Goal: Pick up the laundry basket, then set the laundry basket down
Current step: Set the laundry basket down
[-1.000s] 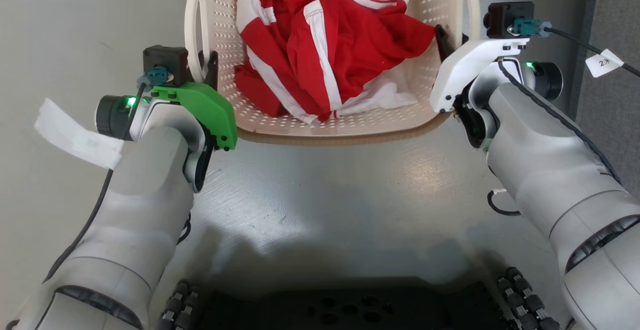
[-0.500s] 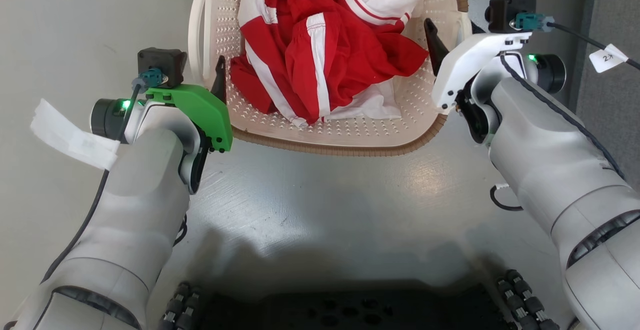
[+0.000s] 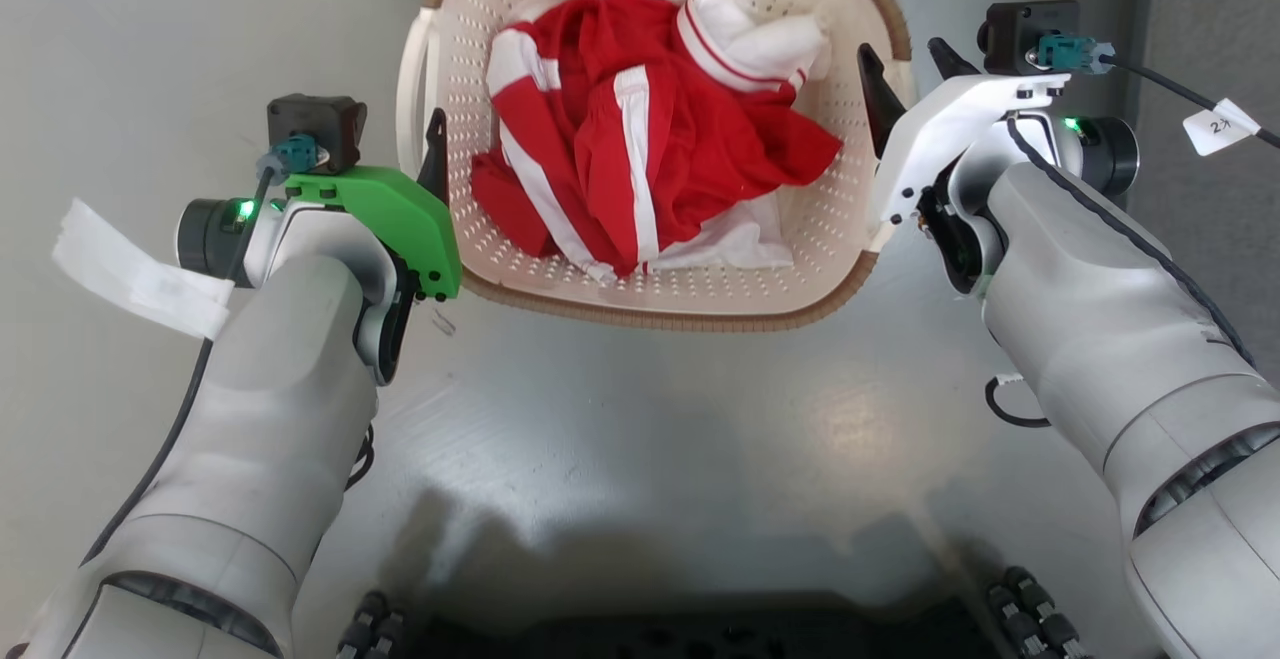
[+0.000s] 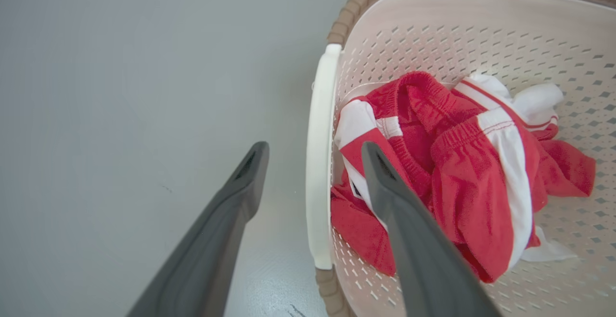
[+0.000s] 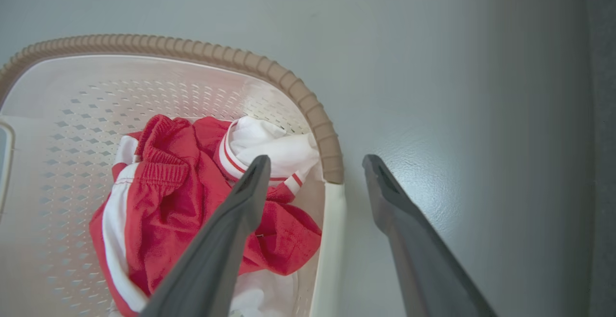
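Note:
The laundry basket (image 3: 660,294), cream perforated plastic with a brown woven rim, stands on the grey floor holding red and white clothes (image 3: 640,139). My left gripper (image 3: 420,134) is at its left white handle (image 3: 410,109). In the left wrist view the left gripper (image 4: 314,151) is open, its two dark fingers (image 4: 250,163) astride the handle (image 4: 318,187) without touching it. My right gripper (image 3: 905,54) is at the basket's right side. The right wrist view shows the right gripper (image 5: 316,160) open, astride the right handle (image 5: 332,240).
Grey floor (image 3: 650,439) runs all around the basket. A dark grey panel (image 3: 1220,29) stands at the far right. My dark base with its rollers (image 3: 1040,619) lies at the bottom edge. Cables with paper tags (image 3: 130,269) hang from both wrists.
The basket now looks smaller and farther, with its far rim in sight. Both fingers of the right gripper now show spread apart; before, one showed.

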